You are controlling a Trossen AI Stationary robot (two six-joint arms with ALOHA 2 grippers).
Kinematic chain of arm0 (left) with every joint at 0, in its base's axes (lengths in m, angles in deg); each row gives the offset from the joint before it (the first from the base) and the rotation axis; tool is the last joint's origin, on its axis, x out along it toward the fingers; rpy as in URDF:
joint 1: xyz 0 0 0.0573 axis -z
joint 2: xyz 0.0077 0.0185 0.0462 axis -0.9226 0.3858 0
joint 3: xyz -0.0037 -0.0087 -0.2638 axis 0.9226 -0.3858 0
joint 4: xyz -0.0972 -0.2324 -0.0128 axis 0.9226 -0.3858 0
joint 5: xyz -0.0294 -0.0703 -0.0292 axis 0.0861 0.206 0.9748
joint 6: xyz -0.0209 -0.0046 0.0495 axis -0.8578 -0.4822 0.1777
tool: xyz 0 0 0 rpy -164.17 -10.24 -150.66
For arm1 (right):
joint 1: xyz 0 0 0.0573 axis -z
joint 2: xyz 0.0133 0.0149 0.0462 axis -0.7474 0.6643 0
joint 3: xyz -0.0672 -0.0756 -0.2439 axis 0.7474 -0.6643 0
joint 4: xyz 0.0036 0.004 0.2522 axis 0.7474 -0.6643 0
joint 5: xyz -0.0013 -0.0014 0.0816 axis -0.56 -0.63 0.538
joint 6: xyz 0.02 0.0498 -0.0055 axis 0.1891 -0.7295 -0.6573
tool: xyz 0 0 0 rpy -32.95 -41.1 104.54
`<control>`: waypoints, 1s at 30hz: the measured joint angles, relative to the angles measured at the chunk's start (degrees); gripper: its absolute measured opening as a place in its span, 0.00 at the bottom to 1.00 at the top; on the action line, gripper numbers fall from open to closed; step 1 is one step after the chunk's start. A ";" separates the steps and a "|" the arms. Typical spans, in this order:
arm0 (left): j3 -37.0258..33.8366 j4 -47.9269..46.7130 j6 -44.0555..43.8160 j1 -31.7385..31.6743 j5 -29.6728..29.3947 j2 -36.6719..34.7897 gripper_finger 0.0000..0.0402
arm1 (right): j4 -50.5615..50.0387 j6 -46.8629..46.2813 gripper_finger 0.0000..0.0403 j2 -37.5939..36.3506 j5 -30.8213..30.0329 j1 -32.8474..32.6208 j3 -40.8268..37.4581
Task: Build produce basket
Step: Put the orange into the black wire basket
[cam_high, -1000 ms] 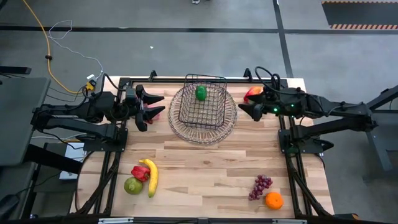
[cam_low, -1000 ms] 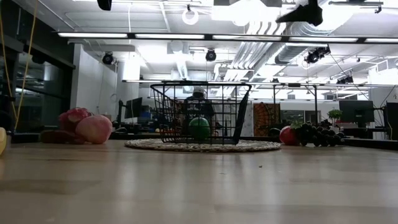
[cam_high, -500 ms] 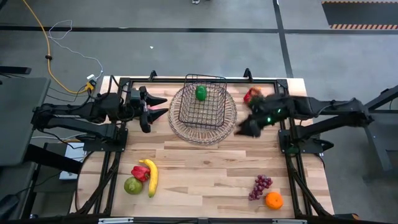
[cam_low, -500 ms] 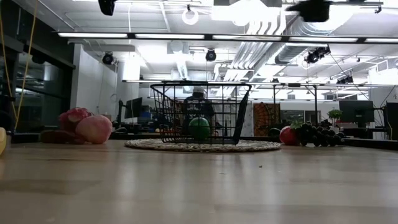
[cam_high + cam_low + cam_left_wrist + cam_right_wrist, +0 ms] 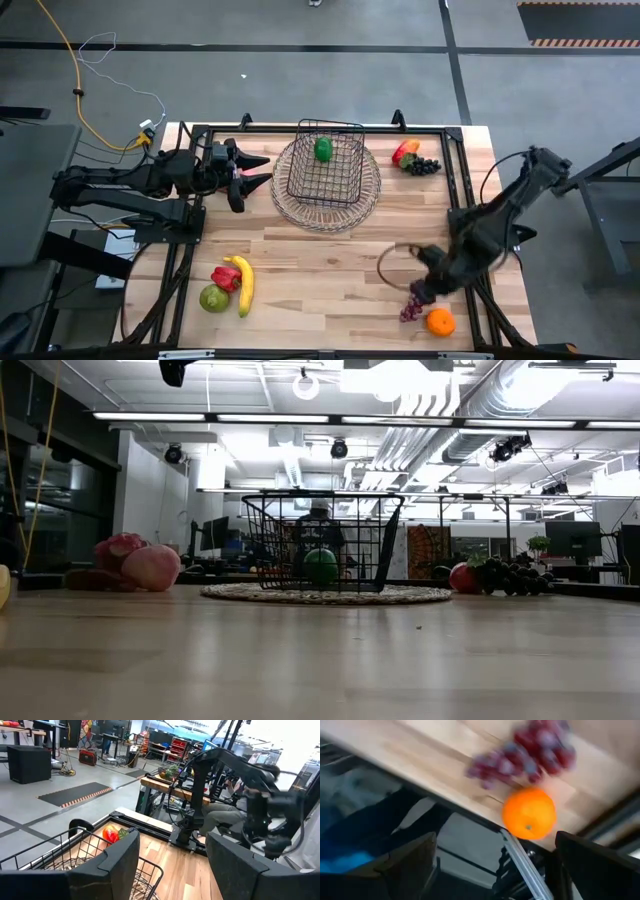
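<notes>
The dark wire basket (image 5: 325, 160) stands on a round woven tray (image 5: 300, 208) and holds a green fruit (image 5: 323, 149). My right gripper (image 5: 422, 288) hovers open over the purple grapes (image 5: 413, 303) and the orange (image 5: 440, 321) at the near right corner. In its wrist view both lie beyond the open fingers (image 5: 495, 870): the orange (image 5: 529, 813) and the grapes (image 5: 530, 755). My left gripper (image 5: 252, 170) waits open left of the basket, above the pink dragon fruit (image 5: 120, 545). The banana (image 5: 243, 283), red pepper (image 5: 226, 278) and a green fruit (image 5: 213, 298) lie near left.
A red fruit (image 5: 405, 152) and dark grapes (image 5: 425, 165) lie at the far right, beside the tray. A peach-coloured fruit (image 5: 150, 567) rests against the dragon fruit. Bare wood runs across the middle of the table (image 5: 330, 270). The orange sits close to the table's near edge.
My right arm has swung from beside the basket at the far right toward the near right corner and down, and now hangs over the purple grapes and the orange. No fruit has moved.
</notes>
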 joint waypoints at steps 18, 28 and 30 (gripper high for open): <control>0.00 -0.04 -0.04 0.00 0.04 0.00 0.54 | 8.22 -12.47 0.99 19.50 10.50 -5.59 -0.02; 0.00 -0.02 0.09 0.00 0.04 0.00 0.54 | 6.37 -12.38 0.99 24.81 11.39 -5.58 -0.02; 0.00 -0.02 0.09 0.00 0.04 0.00 0.54 | 6.56 -12.35 0.99 25.50 11.59 -5.58 -0.02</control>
